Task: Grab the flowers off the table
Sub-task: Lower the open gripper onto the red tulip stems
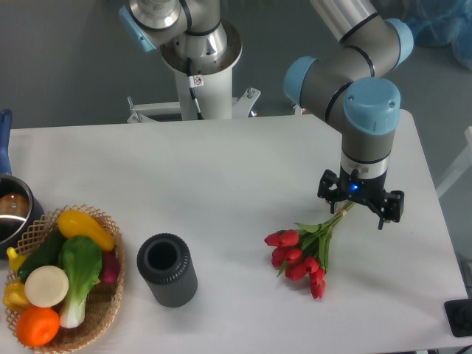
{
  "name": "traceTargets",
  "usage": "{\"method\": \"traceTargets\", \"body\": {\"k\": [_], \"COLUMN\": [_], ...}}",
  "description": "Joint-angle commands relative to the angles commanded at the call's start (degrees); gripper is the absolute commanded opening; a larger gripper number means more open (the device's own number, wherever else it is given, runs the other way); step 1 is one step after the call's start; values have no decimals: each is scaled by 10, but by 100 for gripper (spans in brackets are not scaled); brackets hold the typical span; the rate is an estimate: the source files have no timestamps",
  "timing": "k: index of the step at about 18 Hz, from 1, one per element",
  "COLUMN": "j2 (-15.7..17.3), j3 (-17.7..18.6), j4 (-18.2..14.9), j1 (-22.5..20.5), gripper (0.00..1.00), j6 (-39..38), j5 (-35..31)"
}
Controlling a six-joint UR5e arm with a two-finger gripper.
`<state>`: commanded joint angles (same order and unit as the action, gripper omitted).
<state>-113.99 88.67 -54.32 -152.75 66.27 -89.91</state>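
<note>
The flowers (301, 256), a small bunch of red tulip buds with green stems and leaves, lie on the white table (221, 184) at the right of centre. The buds point to the lower left and the stems run up to the right. My gripper (361, 201) points straight down over the upper end of the stems. Its black fingers (327, 186) stand spread to either side of the stems, so it looks open. The fingertips themselves are visible under the wrist.
A black cylinder (167, 269) stands upright left of the flowers. A wicker basket (110, 295) of toy vegetables sits at the front left, with a pot (11, 210) behind it. The table's right edge is close to the gripper.
</note>
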Motion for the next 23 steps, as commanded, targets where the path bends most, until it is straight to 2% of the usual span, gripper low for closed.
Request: {"method": "traceTargets", "body": {"k": [1, 4, 5, 9, 14, 17, 23], "j2": [-1, -4, -7, -30, -57, -60, -80], "j3": [7, 48, 55, 57, 57, 75, 67], "j4": [12, 76, 80, 79, 78, 78, 78], "j1": [0, 1, 1, 1, 4, 11, 20], "gripper": [100, 100, 100, 100, 100, 100, 98], "j6": [2, 3, 5, 48, 61, 61, 62], "j5": [0, 0, 0, -3, -3, -3, -3]}}
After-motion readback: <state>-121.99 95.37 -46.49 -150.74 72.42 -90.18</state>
